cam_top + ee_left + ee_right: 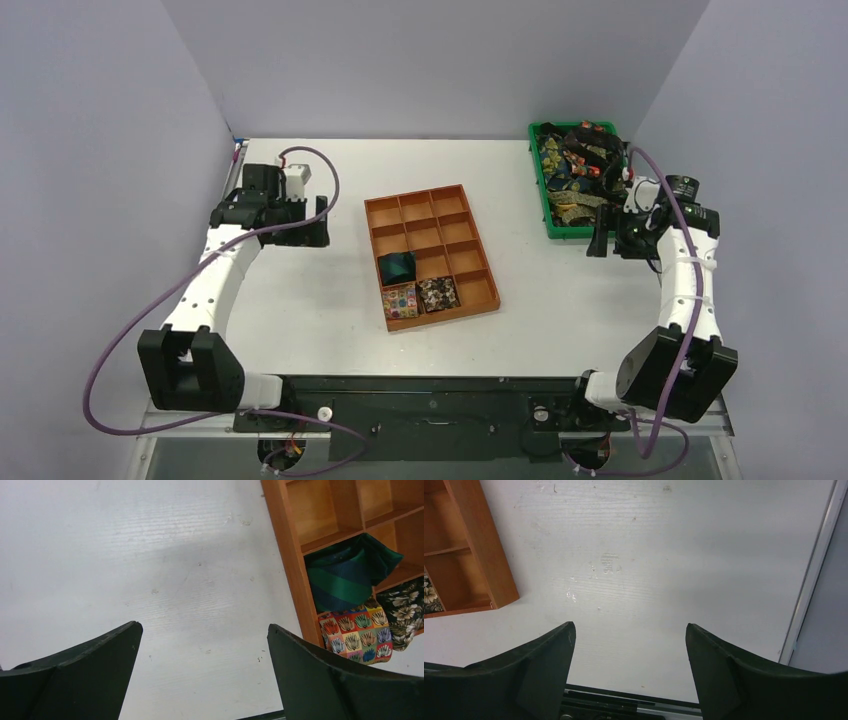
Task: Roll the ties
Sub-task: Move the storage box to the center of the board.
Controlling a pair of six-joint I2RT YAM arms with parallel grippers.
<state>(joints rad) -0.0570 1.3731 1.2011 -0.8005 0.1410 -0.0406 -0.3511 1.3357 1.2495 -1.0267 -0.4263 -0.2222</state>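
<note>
Presently rolled ties (415, 285) lie between left pincer (202, 630) and right pincer (630, 627).

Seen from above, the ties (578, 170) heaped in the green bin (543, 190) are too small and tangled to tell apart; the right arm (683, 270) hides the bin's near right corner. In the left wrist view the orange tray (295, 570) and a dark floral tie (402, 610) run off the right edge.

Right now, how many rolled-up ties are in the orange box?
3. The green-striped tie sits in the left column, one row back from the near end. The colourful tie fills the near-left compartment. The dark floral tie is right beside it. None seems hidden.
</note>
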